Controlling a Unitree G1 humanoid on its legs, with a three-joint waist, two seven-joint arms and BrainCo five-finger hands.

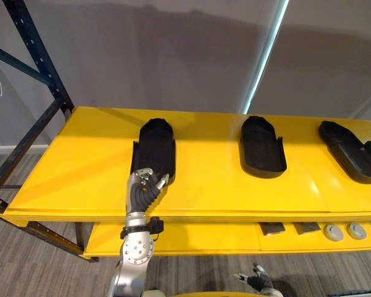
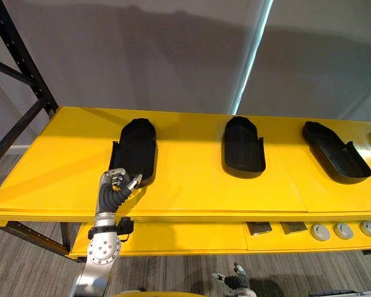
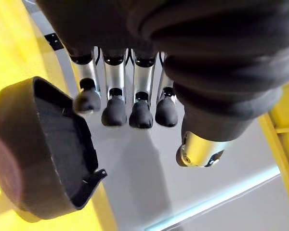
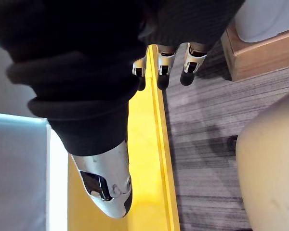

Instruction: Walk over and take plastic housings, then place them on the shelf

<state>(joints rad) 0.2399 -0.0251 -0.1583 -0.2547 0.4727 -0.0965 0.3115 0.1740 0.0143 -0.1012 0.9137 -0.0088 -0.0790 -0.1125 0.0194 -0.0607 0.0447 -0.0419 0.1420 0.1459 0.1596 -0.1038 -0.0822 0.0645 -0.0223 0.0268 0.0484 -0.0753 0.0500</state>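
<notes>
1. The right hand hangs low above the floor, in front of the shelf. Its fingers are loose and hold nothing.
2. Behind it, the lower shelf carries small dark square pieces and round grey parts, all well off to the right of the raised arm.
3. The left hand is up over the front edge of the yellow shelf top, at the near end of the leftmost housing. Its fingers lie side by side, nearly straight, with the thumb apart. They grip nothing, and I cannot tell whether a tip touches the housing.
4. The leftmost housing lies flat on the shelf top, open side up.
5. Risk: the hard shell probably slides easily on the smooth surface. A fingertip hooking its raised near wall could drag it towards the front edge and off.
6. Risk: a nudge from the arm could turn it askew.
7. Further right lie the middle housing and the right housing, well apart and out of the way.
8. The dark rack upright stands at far left, clear of the arm.
</notes>
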